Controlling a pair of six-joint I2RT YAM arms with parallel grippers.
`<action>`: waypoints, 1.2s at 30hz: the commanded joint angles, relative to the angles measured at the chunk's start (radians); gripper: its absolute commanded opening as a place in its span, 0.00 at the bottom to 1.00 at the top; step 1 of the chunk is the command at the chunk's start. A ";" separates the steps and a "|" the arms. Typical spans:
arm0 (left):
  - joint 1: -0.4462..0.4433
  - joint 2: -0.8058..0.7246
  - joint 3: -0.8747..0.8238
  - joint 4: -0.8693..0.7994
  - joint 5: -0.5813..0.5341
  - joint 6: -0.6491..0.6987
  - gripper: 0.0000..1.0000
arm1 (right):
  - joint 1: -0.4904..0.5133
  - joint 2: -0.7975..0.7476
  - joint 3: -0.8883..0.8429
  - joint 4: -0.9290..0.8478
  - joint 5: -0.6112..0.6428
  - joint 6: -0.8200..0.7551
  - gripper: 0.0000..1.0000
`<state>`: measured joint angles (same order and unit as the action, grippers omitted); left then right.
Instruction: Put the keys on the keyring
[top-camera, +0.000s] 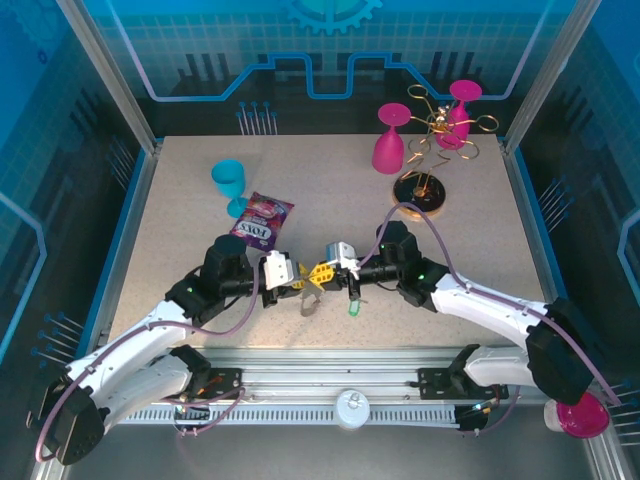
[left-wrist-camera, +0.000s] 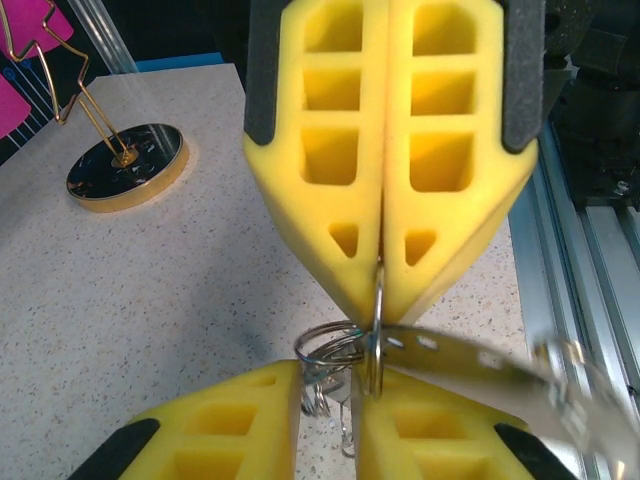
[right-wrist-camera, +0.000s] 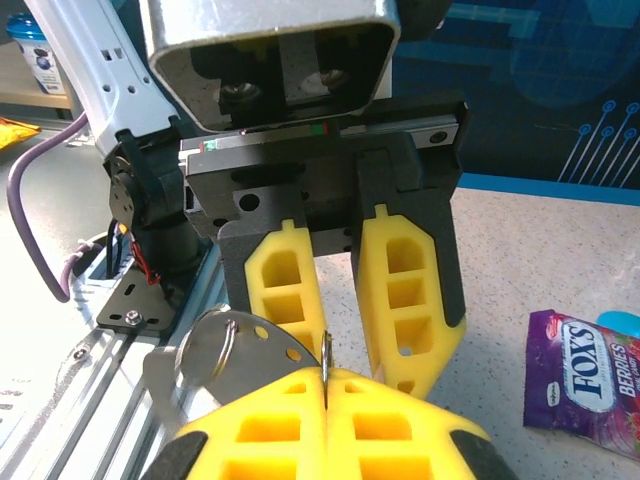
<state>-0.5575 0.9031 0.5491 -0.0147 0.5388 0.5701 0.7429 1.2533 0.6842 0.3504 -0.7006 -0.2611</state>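
Right claw (right-wrist-camera: 326, 372): pressed together on thin metal, judged to be one of the keyring's rings (seen edge-on).
Left claw (left-wrist-camera: 328, 385): slightly spread.
Keyring (left-wrist-camera: 450, 352): between the claws, at 6 o'clock on the table (top-camera: 200, 220).
Handling: judged light, stiff, slippery; best pinched on the flat faces.

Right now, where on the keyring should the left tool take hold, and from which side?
Take the flat grey band of the keyring, pinching its two broad faces, and come from the side facing the right tool. That tool is shut on one thin edge, and the band sticks out free beside it, so the open left tool should have room.
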 joint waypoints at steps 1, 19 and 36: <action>-0.006 -0.009 -0.007 0.034 0.046 -0.025 0.19 | -0.007 0.013 -0.009 0.069 -0.041 0.020 0.00; -0.007 -0.011 -0.011 0.059 0.079 -0.028 0.15 | 0.026 0.034 -0.022 -0.027 0.022 -0.031 0.00; -0.007 -0.038 -0.016 0.019 0.085 -0.037 0.21 | 0.010 -0.070 -0.080 -0.020 0.038 -0.029 0.00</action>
<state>-0.5579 0.8818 0.5362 -0.0177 0.5743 0.5495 0.7532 1.1942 0.6109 0.2932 -0.6613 -0.2955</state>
